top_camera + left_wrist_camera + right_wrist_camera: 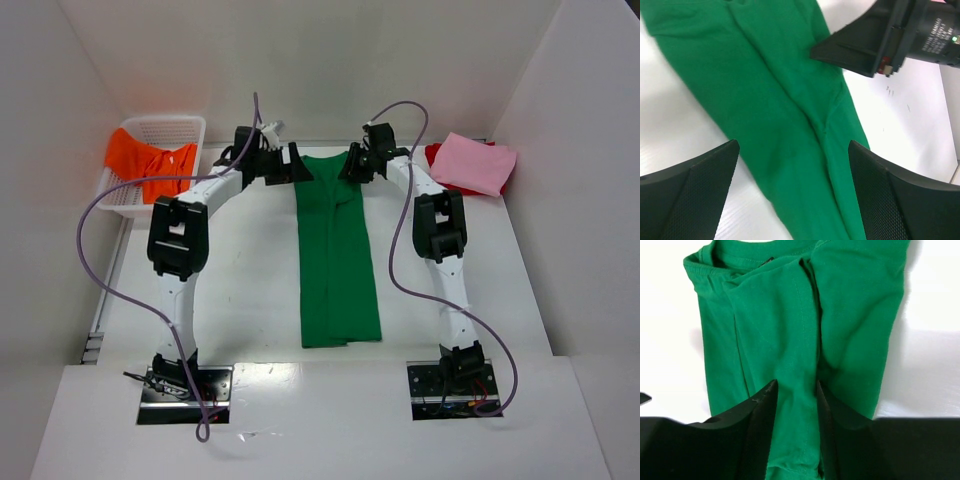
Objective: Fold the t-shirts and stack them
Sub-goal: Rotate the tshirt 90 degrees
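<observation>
Left tool spread above green t-shirt; lettering illegible.

Bare worktop lies open on both sides of the green t-shirt, a long strip running from far edge toward near edge. The white basket fills the far left corner, the pink t-shirt the far right.

White mesh basket sat to the left of the left gripper, well apart, at far-left table corner. White table lay beneath gripper; white walls stood just beyond it.
</observation>
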`<state>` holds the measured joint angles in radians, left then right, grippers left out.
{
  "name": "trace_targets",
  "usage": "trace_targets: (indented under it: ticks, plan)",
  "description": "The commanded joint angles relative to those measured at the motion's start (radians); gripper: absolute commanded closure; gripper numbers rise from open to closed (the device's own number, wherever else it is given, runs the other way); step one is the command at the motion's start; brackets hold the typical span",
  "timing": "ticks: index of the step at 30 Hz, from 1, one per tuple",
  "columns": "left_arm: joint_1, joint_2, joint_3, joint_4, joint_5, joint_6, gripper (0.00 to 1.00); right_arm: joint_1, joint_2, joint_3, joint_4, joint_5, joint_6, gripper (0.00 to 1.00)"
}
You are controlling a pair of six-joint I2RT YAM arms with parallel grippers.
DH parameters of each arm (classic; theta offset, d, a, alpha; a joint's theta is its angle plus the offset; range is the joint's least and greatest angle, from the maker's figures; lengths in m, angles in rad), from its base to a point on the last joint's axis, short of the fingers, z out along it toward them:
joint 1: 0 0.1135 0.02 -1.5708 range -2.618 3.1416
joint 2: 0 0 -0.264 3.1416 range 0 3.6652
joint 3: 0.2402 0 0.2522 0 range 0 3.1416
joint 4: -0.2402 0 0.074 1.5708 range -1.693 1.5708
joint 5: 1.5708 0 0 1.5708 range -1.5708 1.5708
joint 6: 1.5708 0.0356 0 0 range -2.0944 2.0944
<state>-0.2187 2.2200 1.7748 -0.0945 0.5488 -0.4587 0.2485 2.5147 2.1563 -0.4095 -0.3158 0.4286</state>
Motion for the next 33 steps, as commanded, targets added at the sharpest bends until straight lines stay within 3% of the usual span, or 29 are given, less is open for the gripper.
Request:
trace_targets:
  ticks: [1,9,13,22,33]
  plan:
    - [0.007,0.033,0.034,0.056,0.036,-0.028,0.02,0.009,0.016,0.014,0.006,-0.035,-0.008,0.61]
    - [0.007,0.078,0.043,0.088,0.082,-0.075,0.04,0.018,0.016,0.005,0.006,-0.035,-0.008,0.74]
    - [0.007,0.078,0.043,0.088,0.092,-0.075,0.12,0.018,0.032,0.037,0.006,-0.048,-0.008,0.83]
    - [0.007,0.102,0.040,0.093,0.043,-0.098,0.28,0.030,0.044,0.084,-0.012,-0.078,-0.008,0.87]
    - [0.007,0.118,0.002,0.133,0.043,-0.125,0.28,0.087,0.072,0.186,-0.023,-0.117,0.041,0.87]
